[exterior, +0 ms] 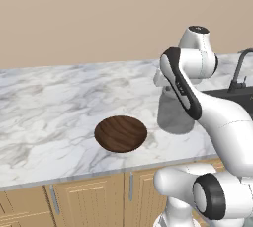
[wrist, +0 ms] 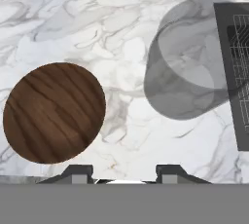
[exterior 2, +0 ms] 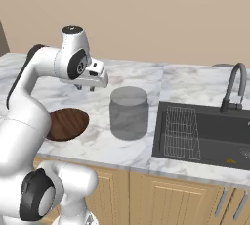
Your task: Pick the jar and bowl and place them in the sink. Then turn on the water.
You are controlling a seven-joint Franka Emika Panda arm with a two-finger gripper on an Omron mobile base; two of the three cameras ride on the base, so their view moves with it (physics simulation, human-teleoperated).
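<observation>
The translucent grey jar (exterior 2: pixel 128 113) stands upright on the marble counter, just left of the black sink (exterior 2: pixel 219 131). The dark wooden bowl (exterior 2: pixel 68 123) lies to the jar's left, near the counter's front edge. My gripper (exterior 2: pixel 85 88) hovers above the counter between the two, pointing down. In the hand view the gripper (wrist: pixel 124 172) is open with nothing between its fingertips; the bowl (wrist: pixel 53 112) is at the left and the jar (wrist: pixel 189 72) at the upper right. The left base view has the bowl (exterior: pixel 120 133) in full view and the jar (exterior: pixel 175 115) partly behind my arm. No water is in view.
A wire rack (exterior 2: pixel 181 133) lies in the sink's left part, and the gooseneck faucet (exterior 2: pixel 233 89) rises behind the basin. Bare marble counter (exterior: pixel 49 102) stretches to the left of the bowl. Wooden cabinet doors (exterior: pixel 89 201) run below the front edge.
</observation>
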